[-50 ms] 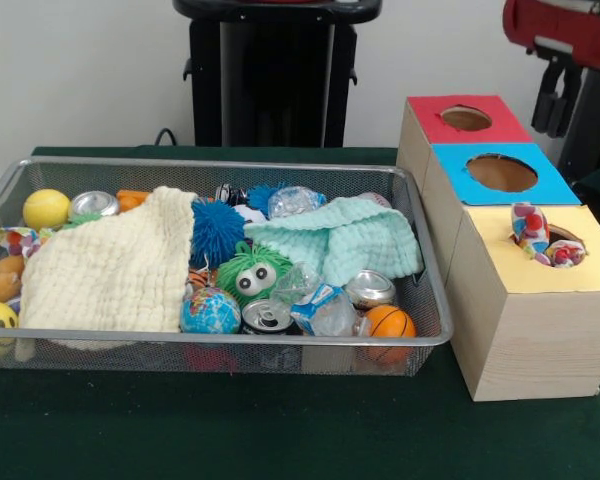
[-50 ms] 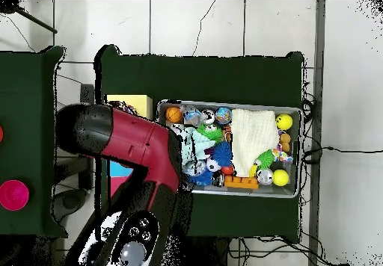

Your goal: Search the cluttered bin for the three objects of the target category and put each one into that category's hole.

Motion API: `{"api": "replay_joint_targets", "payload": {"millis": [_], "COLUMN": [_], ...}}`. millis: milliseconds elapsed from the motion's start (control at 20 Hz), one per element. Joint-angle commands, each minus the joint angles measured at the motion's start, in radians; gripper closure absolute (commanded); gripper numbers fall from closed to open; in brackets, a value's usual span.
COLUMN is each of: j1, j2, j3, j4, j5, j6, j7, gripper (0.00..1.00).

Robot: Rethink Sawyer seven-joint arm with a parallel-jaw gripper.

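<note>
Arm (image 2: 131, 140) above boxes; jaws closed and empty. Two patterned toys (image 1: 540, 238) poke from yellow box (image 1: 525, 300) hole. Third likely at bin (image 1: 220, 350) 9 o'clock edge (image 1: 15, 240); approach vertically, clear of cream cloth (image 1: 115, 265).

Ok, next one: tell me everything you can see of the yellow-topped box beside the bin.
The yellow-topped box is the nearest of three joined boxes in the front view, with pale wood-look sides and a yellow top with a hole in it. Two colourful patterned objects stick up out of that hole. It stands upright on the green cloth, close beside the wire bin, and adjoins the blue-topped box.
</note>
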Motion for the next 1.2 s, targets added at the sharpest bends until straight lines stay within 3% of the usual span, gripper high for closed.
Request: {"api": "replay_joint_targets", "payload": {"millis": [50,650,800,950,1200], "j1": [-0.091,-0.112,-0.097,-0.065,-0.04], "j2": [0.012,0.127,0.161,0.195,0.191], "j3": [0.116,0.17,0.171,0.135,0.1], "j4": [0.185,0.123,0.105,0.061,0.029], "j5": [-0.017,-0.037,-0.023,-0.018,-0.009], "j6": [-0.118,-0.185,-0.216,-0.186,-0.108], "j7": [0.071,0.1,0.143,0.204,0.247], "gripper": [1.0,1.0,1.0,1.0,1.0]}}
